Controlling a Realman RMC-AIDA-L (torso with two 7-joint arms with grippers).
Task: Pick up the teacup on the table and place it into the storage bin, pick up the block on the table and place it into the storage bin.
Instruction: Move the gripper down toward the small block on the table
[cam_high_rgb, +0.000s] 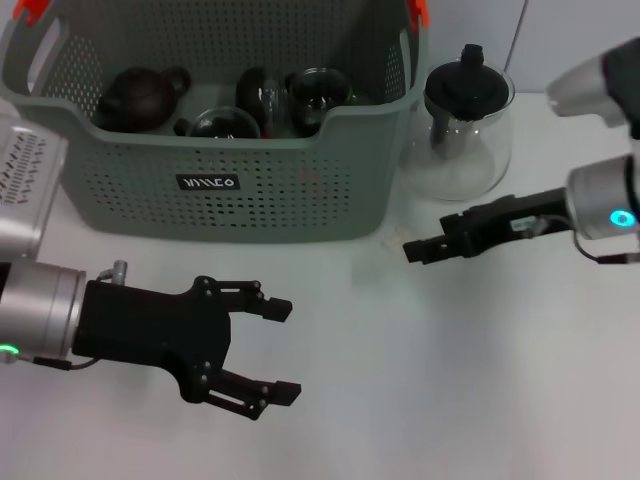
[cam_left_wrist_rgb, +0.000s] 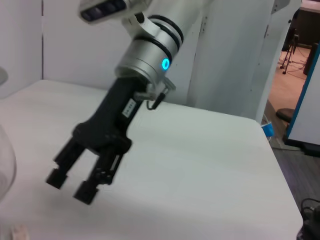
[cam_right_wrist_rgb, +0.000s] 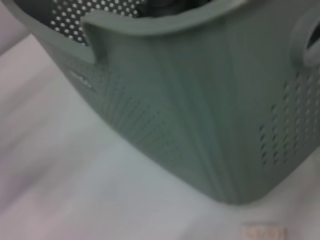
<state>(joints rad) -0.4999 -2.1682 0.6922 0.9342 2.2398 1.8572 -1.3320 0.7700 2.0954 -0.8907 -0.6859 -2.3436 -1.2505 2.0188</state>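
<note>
Head view: storage bin sits at twelve o'clock on the table, grey-green, perforated, black label out front.
Bin contents: dark teapot and glass teacups already inside; no teacup but a small beige block shows on the bare tabletop.
Handling: the glassware looks light, slick and fragile, so grip gently across the rim; the bin itself looks stiff.
Left gripper: at seven o'clock, fingers spread wide, holding nothing.
Right gripper: at three o'clock, open wide, empty, near the glass teapot.
</note>
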